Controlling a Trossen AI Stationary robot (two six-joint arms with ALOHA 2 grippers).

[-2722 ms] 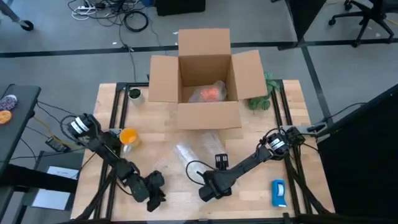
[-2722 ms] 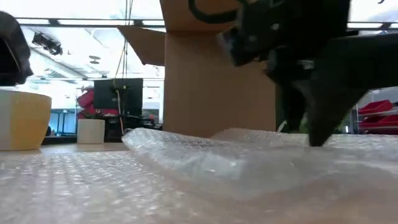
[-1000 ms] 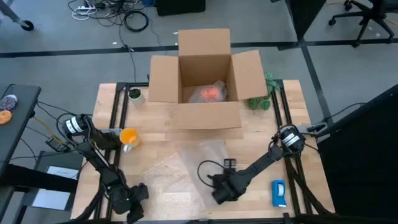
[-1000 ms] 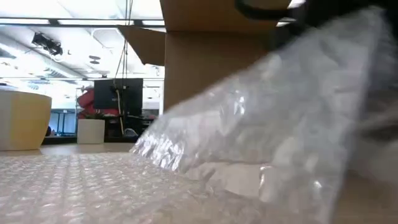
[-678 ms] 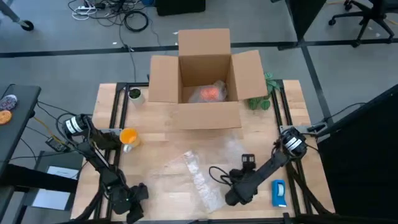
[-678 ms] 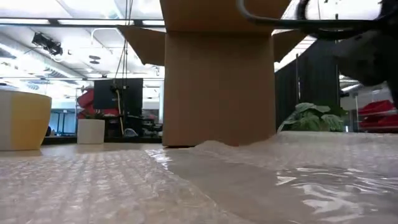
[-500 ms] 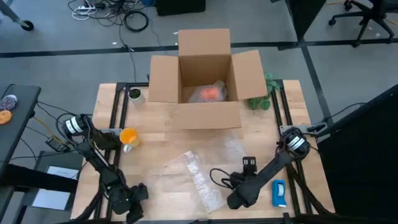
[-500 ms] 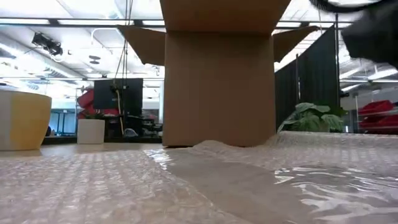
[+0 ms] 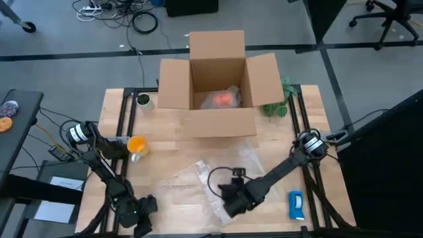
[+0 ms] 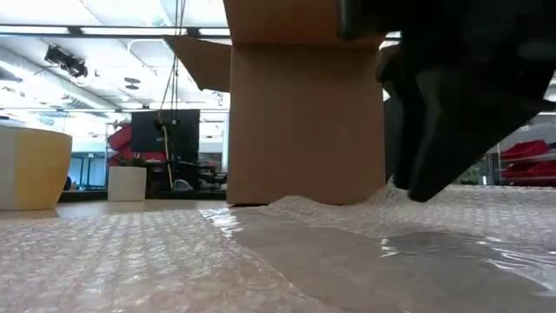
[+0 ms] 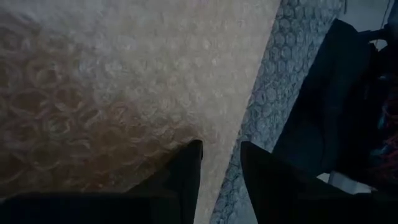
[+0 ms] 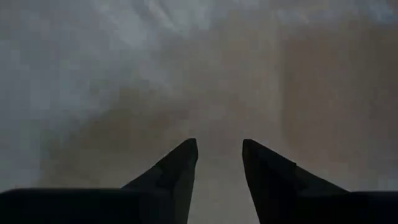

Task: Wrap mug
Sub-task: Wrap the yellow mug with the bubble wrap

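The orange mug [image 9: 135, 145] stands on its base at the table's left and shows pale at the left of the low view [image 10: 35, 169]. A clear bubble wrap sheet [image 9: 198, 182] lies spread over the near middle of the table, with a crumpled ridge [image 9: 213, 192] across it. My left gripper [image 9: 140, 221] is at the near left edge, a little open above the wrap [image 11: 124, 81]. My right gripper [image 9: 231, 201] hovers just above the sheet [image 12: 186, 74], fingers pointing down and a little apart, nothing between them. My left gripper has the bubble wrap's near-left edge [image 11: 219, 134] beneath its two parted fingers, coming from above at the table's near edge. The wrap runs on from there over the table, lying low and slack.
An open cardboard box [image 9: 215, 82] stands at the far middle with an orange wrapped bundle [image 9: 223, 99] inside. A green plant [image 9: 277, 106] sits to its right and a small pot [image 9: 143, 100] to its left. A blue-and-white object [image 9: 296, 205] lies near right.
My right gripper carried a lifted part of the bubble wrap toward the table's right edge. The wrap then dropped flat, leaving a crumpled ridge. The gripper has come back left and now stands over the sheet.
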